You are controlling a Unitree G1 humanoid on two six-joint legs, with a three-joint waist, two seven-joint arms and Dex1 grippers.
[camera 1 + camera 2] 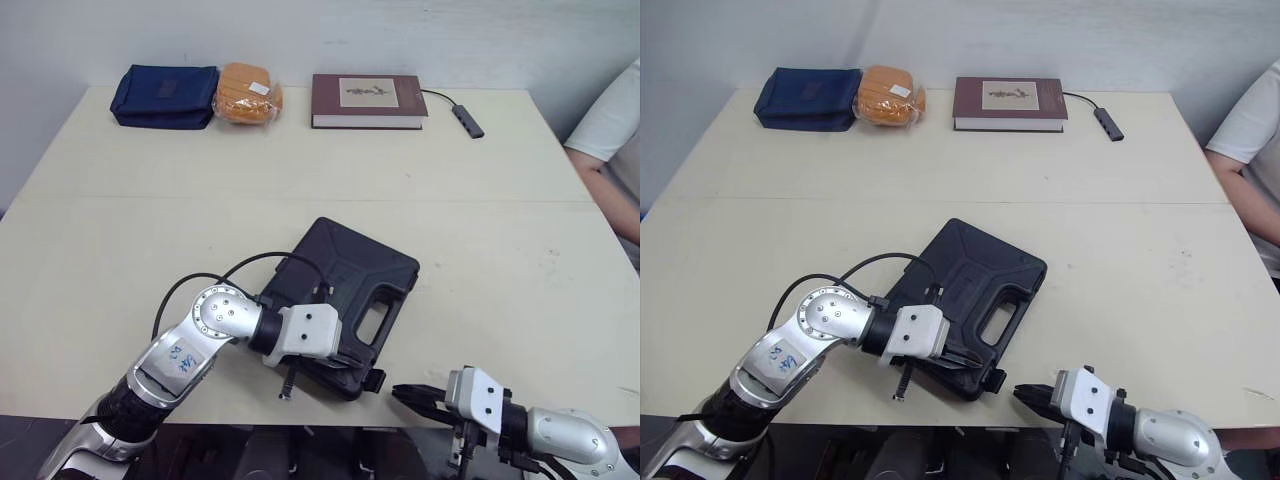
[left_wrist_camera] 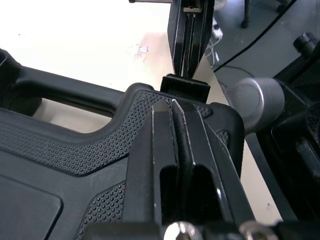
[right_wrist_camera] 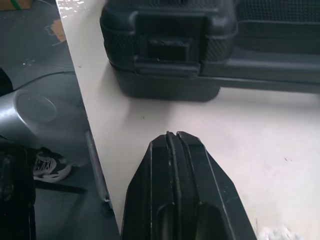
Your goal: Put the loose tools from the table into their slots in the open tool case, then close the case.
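Presently: tool case (image 1: pixel 345 280), black, lid shut, lying flat at the near edge of the tabletop (image 1: pixel 300 170). Left pincer (image 1: pixel 352 360), fingers clenched together, resting on the case's near corner by the latch (image 3: pixel 167 50). Right pincer (image 3: pixel 172 137), clenched and empty, low over the tabletop, facing that latch without touching it.

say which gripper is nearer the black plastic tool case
Left. The left gripper rests on the black plastic tool case; the right gripper is apart, off its near corner.
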